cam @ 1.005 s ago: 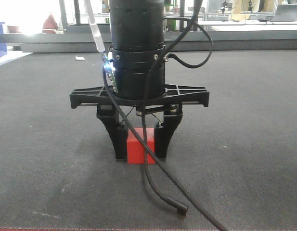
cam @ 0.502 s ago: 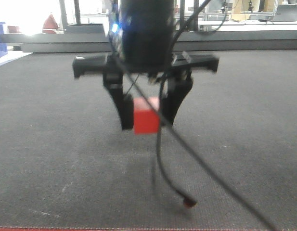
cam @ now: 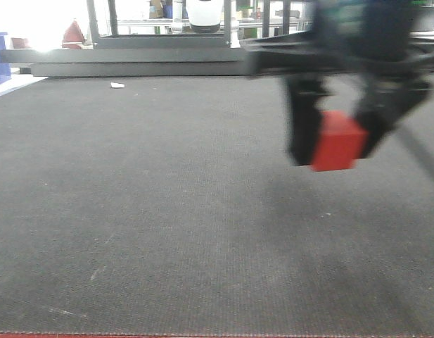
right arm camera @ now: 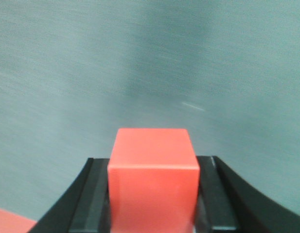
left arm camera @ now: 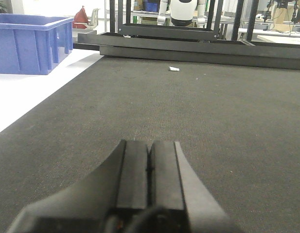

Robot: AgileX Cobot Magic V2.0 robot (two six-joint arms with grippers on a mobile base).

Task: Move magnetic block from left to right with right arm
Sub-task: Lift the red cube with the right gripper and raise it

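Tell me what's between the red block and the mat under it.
Nothing: the front view shows the magnetic block held by the right gripper above bare mat.

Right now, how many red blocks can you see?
1. The red block is pinched in the right claw, held above the dark mat, on the right of the front view.

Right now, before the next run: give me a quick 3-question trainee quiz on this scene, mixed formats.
1. True or false: the magnetic block rests on the black mat.
2. The left end effector is: A open, B shut and empty, C shut on the block.
3. Fill in: the block is clamped by the ___ arm.
Key: 1 false, it hangs above the mat; 2 B; 3 right, held in the right end effector.
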